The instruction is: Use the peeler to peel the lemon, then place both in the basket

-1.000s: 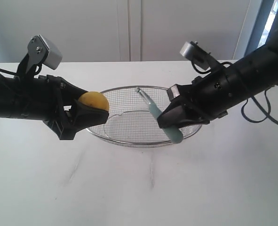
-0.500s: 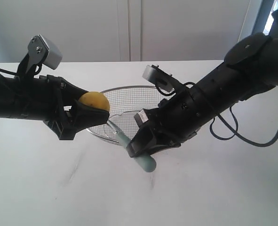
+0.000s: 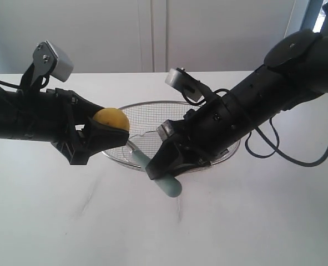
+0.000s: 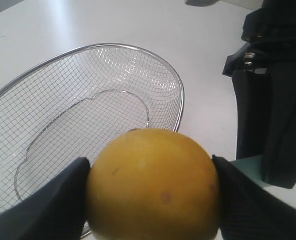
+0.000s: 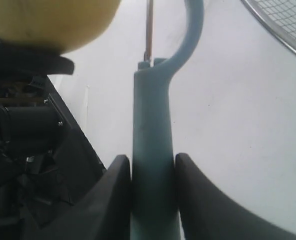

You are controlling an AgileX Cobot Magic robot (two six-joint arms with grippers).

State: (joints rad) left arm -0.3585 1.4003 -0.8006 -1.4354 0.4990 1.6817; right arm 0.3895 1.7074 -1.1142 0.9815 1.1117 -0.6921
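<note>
My left gripper (image 3: 105, 132) is shut on the yellow lemon (image 3: 111, 118), holding it in the air at the left rim of the wire basket (image 3: 152, 108). The lemon (image 4: 153, 184) fills the left wrist view, squeezed between both black fingers. My right gripper (image 3: 162, 162) is shut on the pale teal handle of the peeler (image 3: 164, 181). It reaches across the basket's front, and the peeler's blade end points up-left toward the lemon. In the right wrist view the peeler (image 5: 155, 165) sits between the fingers, with the lemon (image 5: 52, 22) just past its curved head.
The basket (image 4: 180, 95) stands in the middle of a white table (image 3: 236, 221), with the right arm (image 3: 274, 94) slanting over its right half. A pale wall runs behind the table. Cables hang from the right arm.
My right gripper has swung left from the basket's right side across its front, carrying the peeler's blade end close to the lemon. The left gripper and lemon have stayed put.
</note>
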